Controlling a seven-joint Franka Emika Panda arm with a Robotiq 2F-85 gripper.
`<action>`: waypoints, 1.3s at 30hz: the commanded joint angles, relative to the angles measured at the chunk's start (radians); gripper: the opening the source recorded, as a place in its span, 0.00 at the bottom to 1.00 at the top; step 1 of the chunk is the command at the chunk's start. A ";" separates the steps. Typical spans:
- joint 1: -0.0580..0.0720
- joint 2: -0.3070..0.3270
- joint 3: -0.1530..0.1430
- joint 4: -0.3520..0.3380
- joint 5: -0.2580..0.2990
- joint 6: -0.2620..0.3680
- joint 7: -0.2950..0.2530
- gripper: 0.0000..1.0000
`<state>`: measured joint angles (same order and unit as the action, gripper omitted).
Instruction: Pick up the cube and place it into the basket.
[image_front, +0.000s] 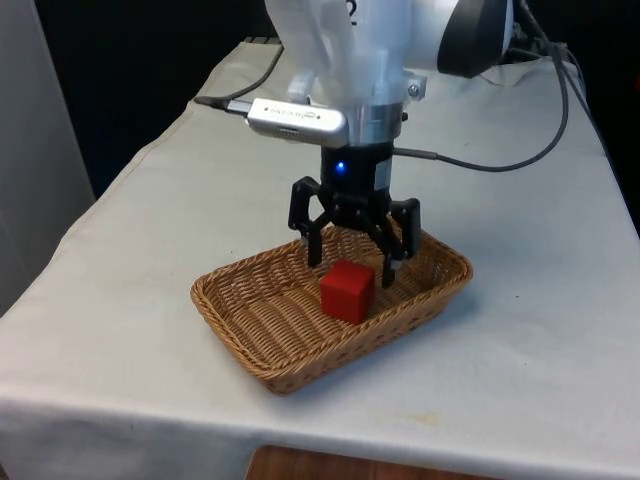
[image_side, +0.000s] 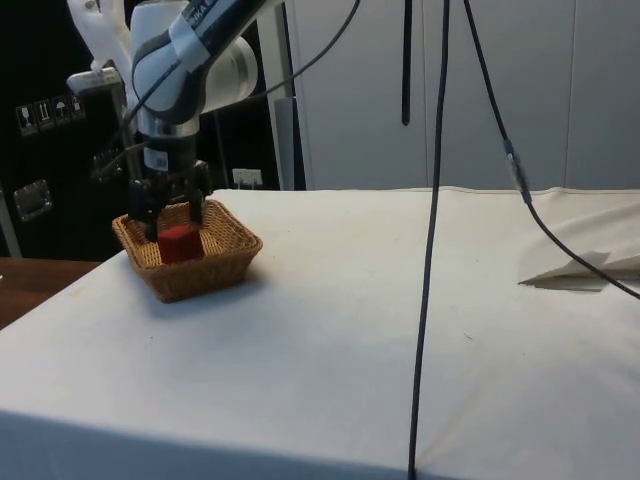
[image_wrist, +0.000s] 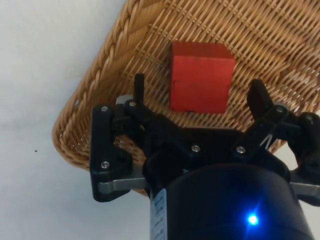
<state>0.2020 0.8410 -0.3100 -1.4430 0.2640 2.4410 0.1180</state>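
From front view's left across: bare white cloth (image_front: 130, 250), then wicker basket (image_front: 240, 325) near table's front edge. Red cube (image_front: 347, 291) sits on basket floor, toward its near long side, flat and upright. Claw (image_front: 352, 250) hangs just above and behind cube, fingers spread wide, holding nothing, clear of cube in wrist view. I judge the placing done; cube is in.

Handling, my guess: cube looks rigid, light, smooth painted faces w/ sharp edges. Not fragile. If I regrip, take two opposite flat sides, mid-height, square on. Basket weave gives a bit and rim sits close, so watch finger clearance.

Front view's right: more cloth, black cable (image_front: 520, 150) trailing.
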 joint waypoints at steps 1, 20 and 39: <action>0.003 -0.012 -0.003 -0.009 -0.003 -0.004 0.001 1.00; 0.009 -0.101 -0.004 -0.088 -0.018 -0.017 -0.001 1.00; 0.023 -0.230 -0.003 -0.255 -0.031 0.028 -0.005 1.00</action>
<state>0.2210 0.6210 -0.3110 -1.6840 0.2350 2.4550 0.1140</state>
